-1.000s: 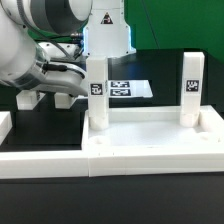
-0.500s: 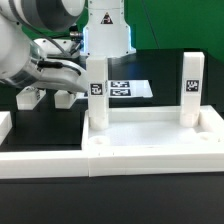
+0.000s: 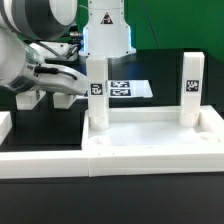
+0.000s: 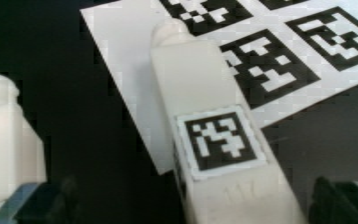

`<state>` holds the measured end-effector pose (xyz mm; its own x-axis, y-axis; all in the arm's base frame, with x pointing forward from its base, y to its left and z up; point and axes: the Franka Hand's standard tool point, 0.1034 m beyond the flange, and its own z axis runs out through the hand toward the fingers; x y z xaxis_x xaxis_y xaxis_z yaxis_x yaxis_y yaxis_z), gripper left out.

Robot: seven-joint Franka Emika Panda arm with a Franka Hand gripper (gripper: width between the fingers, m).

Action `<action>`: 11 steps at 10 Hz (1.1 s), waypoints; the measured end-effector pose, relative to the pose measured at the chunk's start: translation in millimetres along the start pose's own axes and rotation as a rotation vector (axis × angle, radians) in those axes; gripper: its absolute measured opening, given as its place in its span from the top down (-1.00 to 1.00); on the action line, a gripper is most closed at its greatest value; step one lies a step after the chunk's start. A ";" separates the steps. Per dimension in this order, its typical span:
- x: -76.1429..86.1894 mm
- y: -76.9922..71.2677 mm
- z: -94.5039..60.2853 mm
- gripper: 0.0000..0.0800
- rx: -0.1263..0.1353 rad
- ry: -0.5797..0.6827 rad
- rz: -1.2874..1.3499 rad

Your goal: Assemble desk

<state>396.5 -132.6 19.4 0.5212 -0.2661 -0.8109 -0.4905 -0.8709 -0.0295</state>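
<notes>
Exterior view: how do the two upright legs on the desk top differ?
The leg on the exterior view's left stands nearer to the open end effector, ungripped; the leg on the exterior view's right stands free. The left one rises before the marker board; the right one shows against dark background. Both are white, square, upright on the desk top, each bearing a black-and-white tag.

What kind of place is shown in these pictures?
Probably a robotics lab bench: a robot arm reaches over a black table with a marker board and tagged white desk legs.
</notes>
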 end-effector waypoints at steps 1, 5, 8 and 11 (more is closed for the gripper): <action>1.3 -0.5 1.0 -0.62 -0.004 0.001 -0.002; 2.7 -5.4 3.8 -0.62 -0.015 -0.001 0.007; 2.5 -4.7 4.5 0.03 -0.015 -0.002 0.008; 2.4 -4.7 4.5 0.29 -0.014 -0.002 0.008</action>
<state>396.9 -127.3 15.0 0.5158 -0.2721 -0.8123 -0.4844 -0.8747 -0.0147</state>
